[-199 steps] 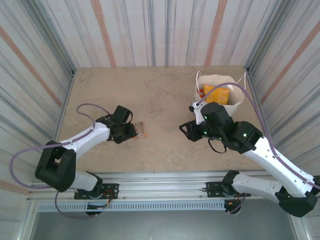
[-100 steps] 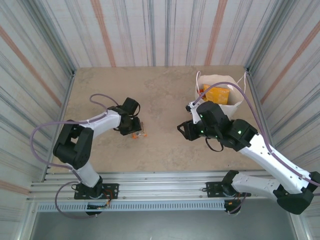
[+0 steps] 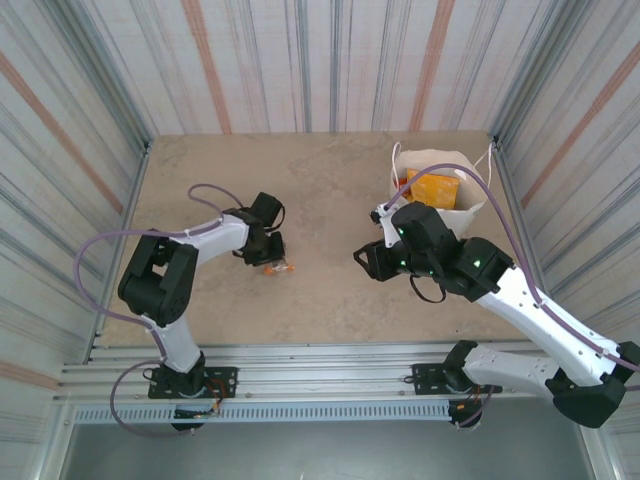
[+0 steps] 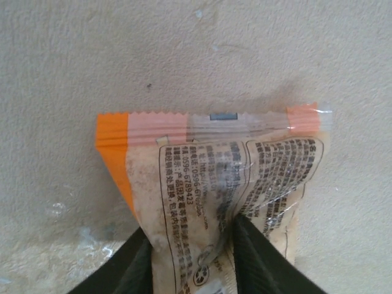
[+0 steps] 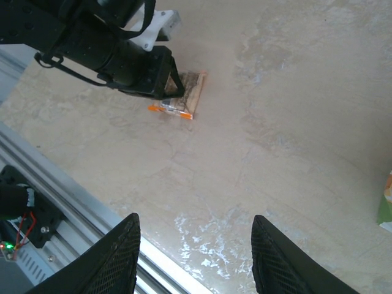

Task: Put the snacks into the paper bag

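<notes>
The table [image 3: 330,190] is a beige, stone-patterned surface enclosed by striped walls. The paper bag [image 3: 476,208] stands upright at the far right corner of the table, mouth open, with white cord handles at its rim. An orange-yellow packet [image 3: 432,187] is inside it. The right arm reaches forward from its base at the near right. The right gripper [image 5: 199,257] is suspended above the table centre, just in front of the paper bag. In the right wrist view its two fingers [image 5: 116,257] stand apart with nothing between them: released and empty. The left arm is folded across the left half of the table. The left gripper [image 3: 266,252] is lowered to the surface, left of centre. The snack packet [image 4: 214,184] is a small flat wrapper, tan with orange edges, a serrated clear seal and black printed text. It lies on the table well apart from the paper bag. In the left wrist view both left fingers [image 4: 257,257] press against the near end of the snack packet, one on each side, and the wrapper is creased between them: grasping the snack packet.
</notes>
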Controlling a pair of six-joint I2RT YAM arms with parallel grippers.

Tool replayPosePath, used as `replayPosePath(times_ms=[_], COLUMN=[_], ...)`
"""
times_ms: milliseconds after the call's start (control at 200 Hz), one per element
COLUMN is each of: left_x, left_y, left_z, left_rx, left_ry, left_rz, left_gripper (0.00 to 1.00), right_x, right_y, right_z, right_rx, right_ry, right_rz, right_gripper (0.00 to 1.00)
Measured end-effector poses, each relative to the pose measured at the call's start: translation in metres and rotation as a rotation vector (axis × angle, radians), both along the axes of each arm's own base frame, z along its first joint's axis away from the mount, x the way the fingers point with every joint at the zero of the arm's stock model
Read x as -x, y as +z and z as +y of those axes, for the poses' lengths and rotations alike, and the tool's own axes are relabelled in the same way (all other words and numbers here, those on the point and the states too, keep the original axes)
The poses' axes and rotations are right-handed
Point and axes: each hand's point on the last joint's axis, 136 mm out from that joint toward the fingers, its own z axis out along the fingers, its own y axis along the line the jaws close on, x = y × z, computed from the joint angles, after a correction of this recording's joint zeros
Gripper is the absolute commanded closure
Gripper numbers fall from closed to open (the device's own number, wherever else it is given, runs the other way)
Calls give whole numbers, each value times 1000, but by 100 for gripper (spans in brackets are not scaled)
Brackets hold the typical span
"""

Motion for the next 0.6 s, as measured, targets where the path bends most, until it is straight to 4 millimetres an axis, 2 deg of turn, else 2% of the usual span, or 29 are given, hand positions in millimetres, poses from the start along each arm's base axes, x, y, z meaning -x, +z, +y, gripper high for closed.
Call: replayPosePath(times_ms=[150, 281, 446, 601], left_x=[0, 2, 4, 7], left_y=[7, 24, 64, 101], left_z=[0, -2, -13, -28], left_rx=[8, 34, 123, 235], left_ry=[-3, -12, -40, -79], left_rz=[-17, -56, -150, -245], left_gripper=[81, 92, 100, 100], right_x=[-3, -7, -11, -14], right_y=[3, 8, 9, 10], right_z=[0, 0, 0, 2], right_rx=[-20, -50, -79, -115], right_ry=[-5, -11, -16, -21], right_rz=[-3, -11, -11, 3], right_gripper=[50, 50, 50, 50])
